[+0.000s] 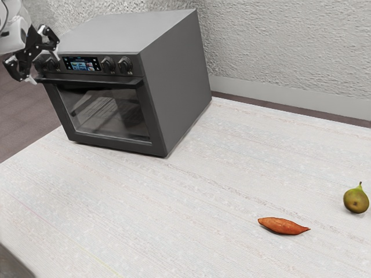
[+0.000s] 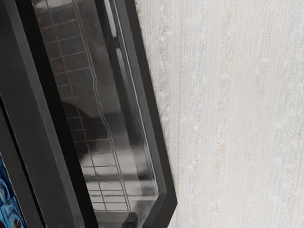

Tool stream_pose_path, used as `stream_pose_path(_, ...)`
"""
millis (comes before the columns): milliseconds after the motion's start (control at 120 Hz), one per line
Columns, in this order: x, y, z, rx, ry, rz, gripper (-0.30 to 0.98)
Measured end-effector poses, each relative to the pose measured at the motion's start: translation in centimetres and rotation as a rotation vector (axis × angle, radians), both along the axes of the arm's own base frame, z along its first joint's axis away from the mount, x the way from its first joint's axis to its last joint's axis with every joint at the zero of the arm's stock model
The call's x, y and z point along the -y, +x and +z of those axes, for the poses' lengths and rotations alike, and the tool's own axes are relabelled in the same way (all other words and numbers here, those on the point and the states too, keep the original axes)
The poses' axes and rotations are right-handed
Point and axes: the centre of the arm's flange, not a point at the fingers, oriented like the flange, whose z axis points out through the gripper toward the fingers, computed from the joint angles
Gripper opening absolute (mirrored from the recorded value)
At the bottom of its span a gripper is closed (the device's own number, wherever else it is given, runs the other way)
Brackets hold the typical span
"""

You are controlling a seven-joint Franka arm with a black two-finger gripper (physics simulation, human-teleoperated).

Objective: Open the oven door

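exterior view: dark glazed oven door [image 1: 110,116], shut.

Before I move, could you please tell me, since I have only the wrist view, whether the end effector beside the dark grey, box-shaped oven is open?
Observer: Yes, in the exterior view the end effector is open, its two fingers standing apart.

Operator: Thank you. Would you also tell me whether any loose things share the table with the oven?

Observer: Yes, an orange-brown sweet potato, tapered at both ends, and a rounded, green-brown pear lie on the pale, streaked table, off to the exterior view's right of the oven.
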Motion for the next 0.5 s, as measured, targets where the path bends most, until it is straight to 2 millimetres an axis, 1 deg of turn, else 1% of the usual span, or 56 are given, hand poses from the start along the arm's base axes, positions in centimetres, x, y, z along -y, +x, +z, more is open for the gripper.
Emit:
stream_pose_path(58,-1.4,0.4,-1.3,-0.004,-0.005,0.032,0.68)
stream_pose_path(108,-2.1,1.0,-2.3,-0.001,-0.007,0.047,0.68)
stream_pose_path(158,-2.6,1.4,-2.8,0.010,-0.004,0.057,0.68)
stream_pose_path(342,-3.6,2.3,-3.5,0.056,0.012,0.084,0.68)
stream_pose_path(500,-3.8,2.8,-3.7,0.086,0.018,0.096,0.68)
